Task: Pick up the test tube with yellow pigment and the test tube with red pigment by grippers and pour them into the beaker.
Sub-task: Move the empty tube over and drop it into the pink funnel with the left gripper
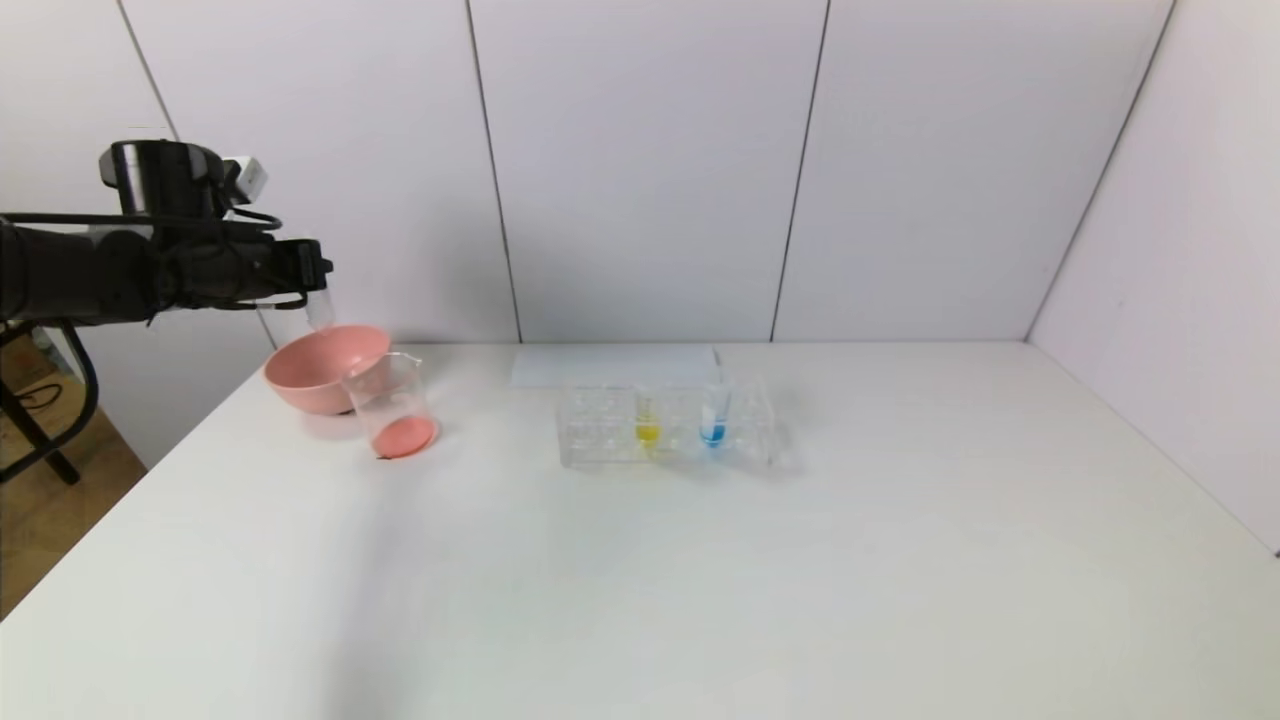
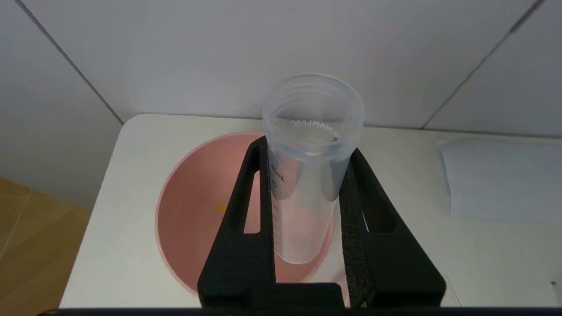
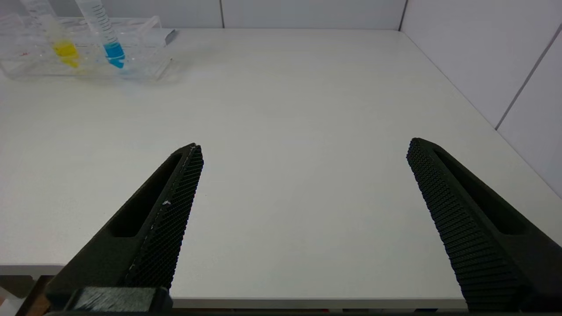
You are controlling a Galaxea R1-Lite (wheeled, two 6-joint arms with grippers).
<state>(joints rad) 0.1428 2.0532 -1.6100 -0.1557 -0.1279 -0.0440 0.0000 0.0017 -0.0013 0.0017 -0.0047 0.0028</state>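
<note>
On the desk (image 1: 700,580), the left pincer (image 2: 307,175) hovers above the pink bowl (image 1: 315,370), clenched on an emptied tube (image 2: 307,175), probably the test tube with red pigment, its red apparently already in the beaker (image 1: 392,405) beside; next, likely the test tube with yellow pigment (image 1: 647,420) well right, awaiting the released right pincer (image 3: 303,197).
</note>
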